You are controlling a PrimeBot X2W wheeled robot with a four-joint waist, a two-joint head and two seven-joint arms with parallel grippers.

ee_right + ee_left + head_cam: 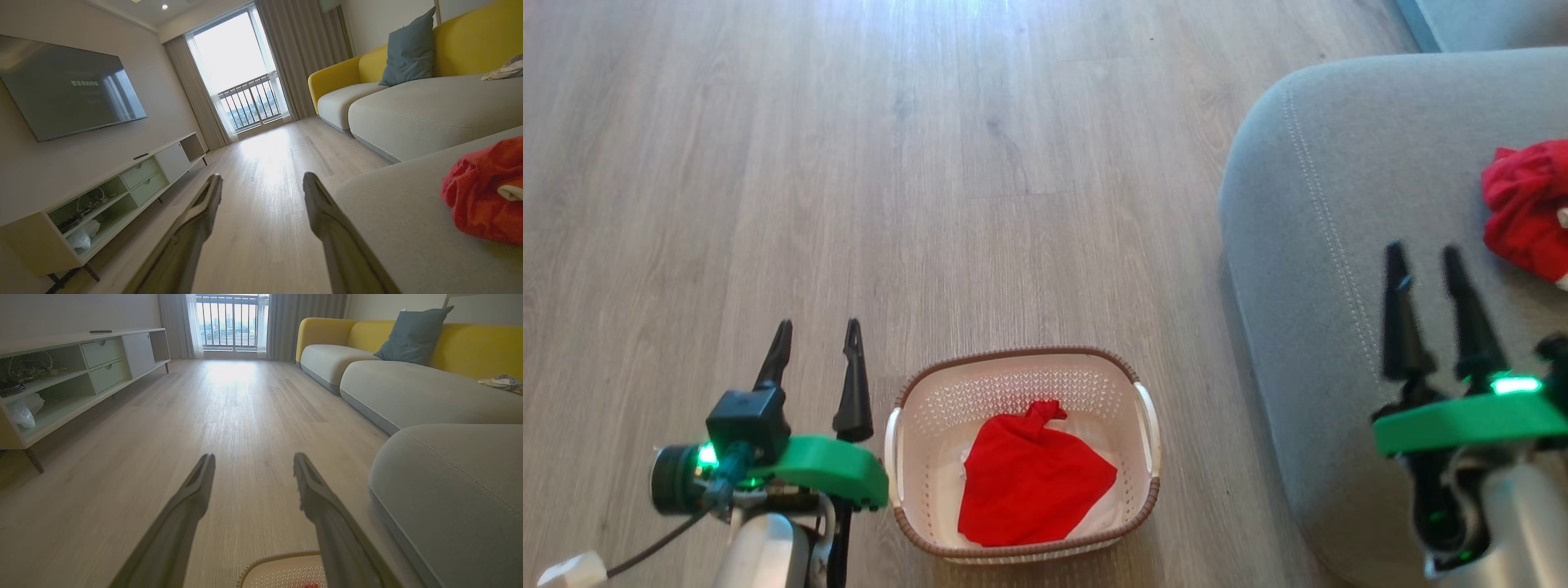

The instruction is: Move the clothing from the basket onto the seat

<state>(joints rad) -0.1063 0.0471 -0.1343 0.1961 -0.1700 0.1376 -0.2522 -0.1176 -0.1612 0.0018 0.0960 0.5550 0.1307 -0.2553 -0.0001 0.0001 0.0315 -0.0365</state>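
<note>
We saw L gripper (818, 327) well above the floor (931, 163), just left of the basket (1013, 354), fingers pointing fwd, spread wide, holding nothing; one red garment (1029, 482) lay inside the basket; R gripper (1423, 249) hovered above the seat (1298, 204), fingers likewise apart, empty; another red piece (1523, 208) sat on the seat nearby.
</note>
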